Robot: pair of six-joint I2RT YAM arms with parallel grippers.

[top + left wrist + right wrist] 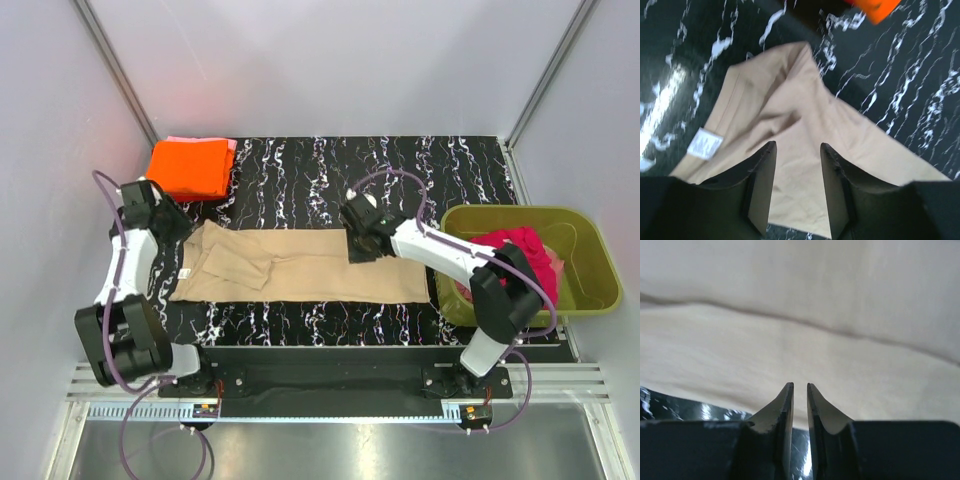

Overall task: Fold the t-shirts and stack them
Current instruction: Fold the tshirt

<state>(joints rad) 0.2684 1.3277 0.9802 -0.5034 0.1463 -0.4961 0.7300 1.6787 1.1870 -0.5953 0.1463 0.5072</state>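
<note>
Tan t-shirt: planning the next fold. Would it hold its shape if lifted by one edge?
Probably not: the tan t-shirt shows soft creases, so it likely droops. It lies thin and flat, so probably light. Pushed, its loose folds may bunch.

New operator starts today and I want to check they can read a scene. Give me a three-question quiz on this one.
1. Where on the table is the orange shirt?
2. True or false: the tan shirt lies flat across the middle of the table.
3. Which is in the tub? A orange shirt, B red shirt, C tan shirt.

Key: 1 far left corner, folded; 2 true; 3 B.
</note>
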